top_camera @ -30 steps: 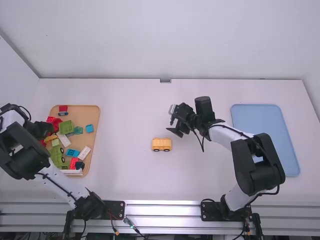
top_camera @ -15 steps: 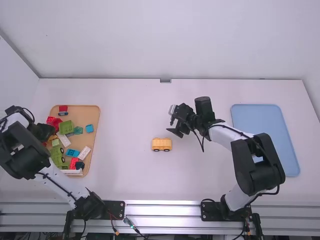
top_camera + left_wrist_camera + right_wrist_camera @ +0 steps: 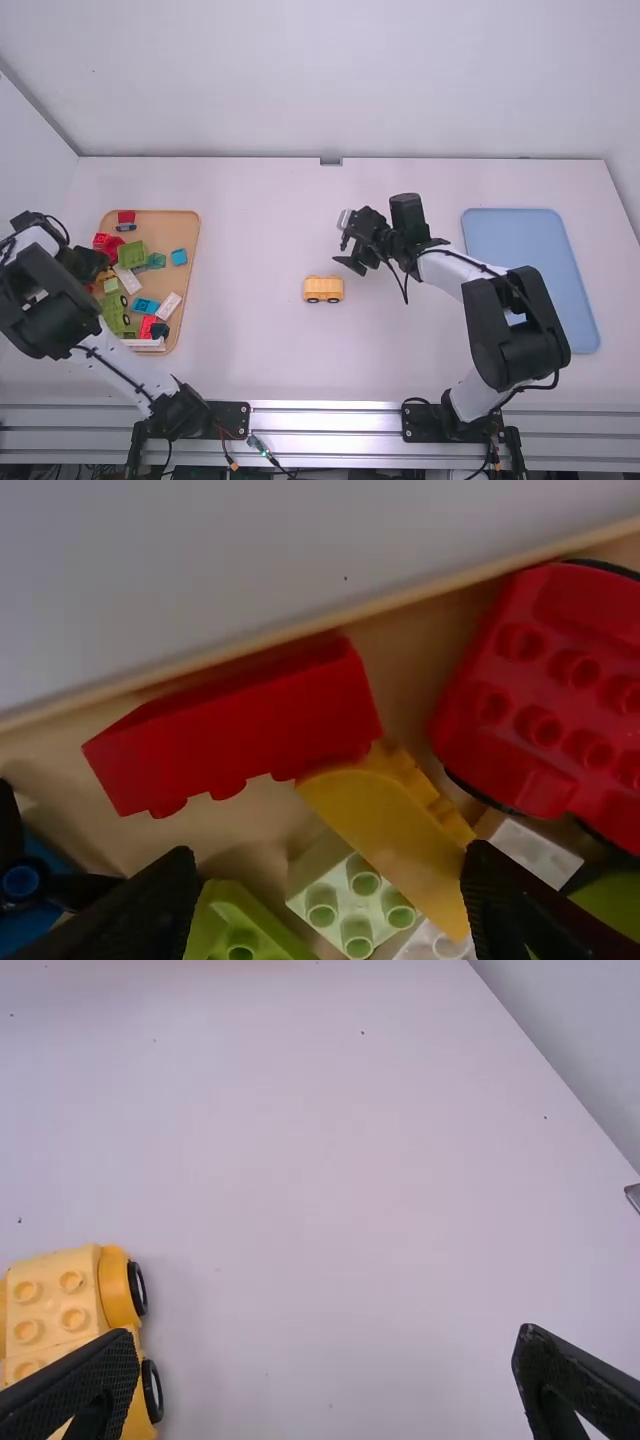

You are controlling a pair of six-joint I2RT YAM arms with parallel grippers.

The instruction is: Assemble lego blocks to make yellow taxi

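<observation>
My left gripper (image 3: 98, 262) is over the left edge of the block tray (image 3: 182, 222). In the left wrist view that gripper (image 3: 325, 895) is open above the blocks, one finger close beside a yellow curved block (image 3: 390, 825). This block leans across a pale green brick (image 3: 360, 895) and touches a red brick (image 3: 235, 730). The yellow wheeled base (image 3: 323, 288) stands on the table's middle. Behind and right of it, my right gripper (image 3: 347, 243) is held over the table. Seen from the right wrist, the gripper (image 3: 325, 1350) is open, one finger partly covering the yellow base (image 3: 60, 1305).
Red, green, blue and white blocks crowd the tray, among them a green block (image 3: 131, 254), a blue brick (image 3: 179, 257) and a white brick (image 3: 168, 306). A blue mat (image 3: 515, 235) lies at the right, partly behind the right arm.
My left gripper has shifted slightly to the right over the tray, now hiding more of the yellow and red blocks there. The right arm and the yellow base have stayed where they were.
</observation>
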